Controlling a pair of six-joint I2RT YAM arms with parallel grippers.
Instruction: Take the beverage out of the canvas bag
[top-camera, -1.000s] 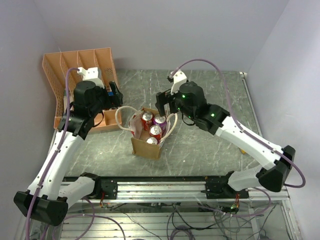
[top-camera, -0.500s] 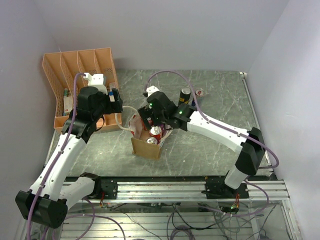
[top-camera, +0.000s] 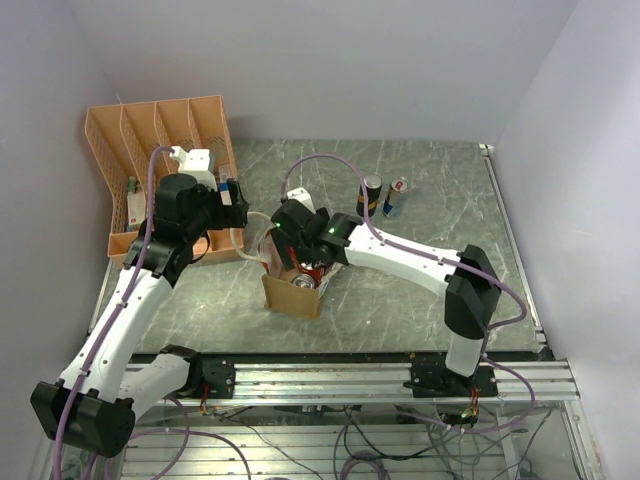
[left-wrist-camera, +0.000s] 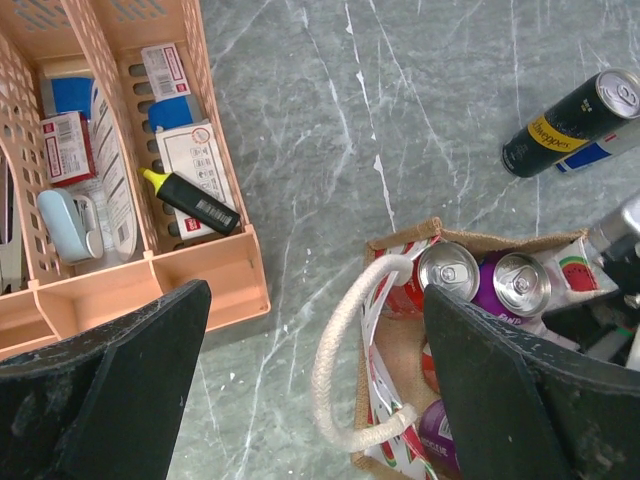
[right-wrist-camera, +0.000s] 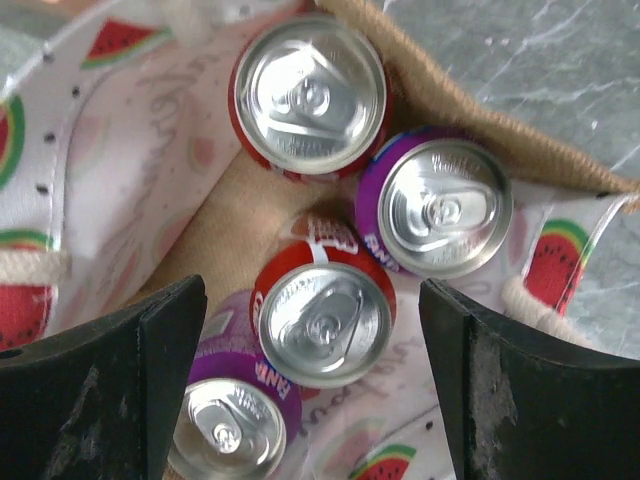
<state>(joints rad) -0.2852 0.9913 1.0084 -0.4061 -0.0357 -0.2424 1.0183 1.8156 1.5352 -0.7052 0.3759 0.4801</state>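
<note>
"Schweppes" in dark script on the yellow band of the black can (left-wrist-camera: 570, 120), on the bench beyond the canvas bag (left-wrist-camera: 480, 238). White "FAN…" on the purple can (right-wrist-camera: 435, 210) inside that bag. Box labels in the orange rack (left-wrist-camera: 215, 270) beside it too small to read.

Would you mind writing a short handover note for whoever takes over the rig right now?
Left gripper: open, empty, beside the canvas bag.
Right gripper: open, empty, over the bag's mouth, centred on a red can.
Four cans stand inside, two red, two purple; two more cans stand on the table behind.
Done: nothing gripped.
Left: close on a can, lift it out.
</note>
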